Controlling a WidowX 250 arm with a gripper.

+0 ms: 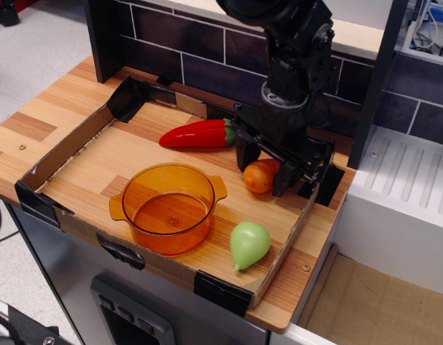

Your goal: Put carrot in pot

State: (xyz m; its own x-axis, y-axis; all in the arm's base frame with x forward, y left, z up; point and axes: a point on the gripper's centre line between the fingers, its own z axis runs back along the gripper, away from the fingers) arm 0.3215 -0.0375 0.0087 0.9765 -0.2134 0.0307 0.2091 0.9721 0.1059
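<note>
The carrot (258,177), short and glossy orange, lies on the wooden board at the right of the cardboard-walled tray. My gripper (266,175) is down over it, with one black finger (245,157) at its back left and the other at its front right. The jaws stand close against both sides of the carrot, which still rests on the board. The pot (169,206), round translucent amber with two small handles, stands empty at the front left of the carrot, about a hand's width away.
A red pepper with a green stem (198,134) lies behind the pot, left of the gripper. A pale green pear (249,244) lies at the front right. The low cardboard wall (63,147) rings the board. A dark brick wall stands behind, and a white drain rack (404,187) is at the right.
</note>
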